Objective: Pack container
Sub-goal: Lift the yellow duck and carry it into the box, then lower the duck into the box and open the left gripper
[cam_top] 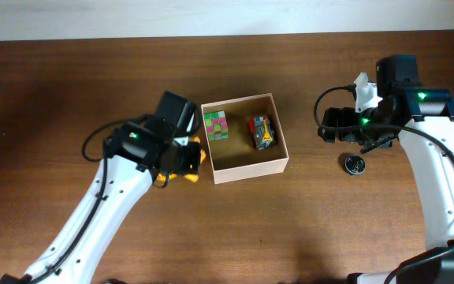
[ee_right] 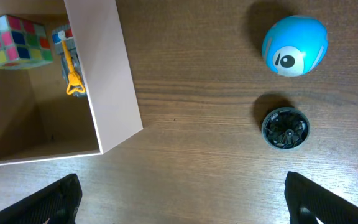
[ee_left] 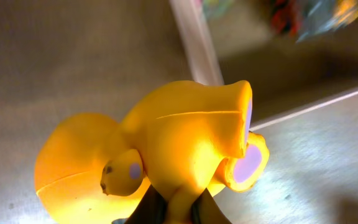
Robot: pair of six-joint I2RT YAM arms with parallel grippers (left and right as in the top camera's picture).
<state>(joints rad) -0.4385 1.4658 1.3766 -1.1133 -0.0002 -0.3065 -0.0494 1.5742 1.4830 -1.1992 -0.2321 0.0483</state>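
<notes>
The container (cam_top: 251, 171) is a square white-walled box with a tan inside, at the table's middle. In it lie a colourful cube (cam_top: 216, 124) and a red and yellow toy car (cam_top: 262, 132). My left gripper (cam_top: 184, 158) sits just left of the box and is shut on a yellow rubber toy with purple spots (ee_left: 185, 143). The box wall (ee_left: 197, 43) shows blurred beyond the toy. My right gripper (ee_right: 182, 205) is open and empty over bare table to the right of the container (ee_right: 114, 81). The cube (ee_right: 14, 40) and car (ee_right: 70, 62) show in the right wrist view.
A blue ball with an eye mark (ee_right: 294, 45) and a small black round disc (ee_right: 285, 128) lie on the wood right of the box. The disc (cam_top: 355, 165) also shows overhead; the ball is hidden there under the right arm.
</notes>
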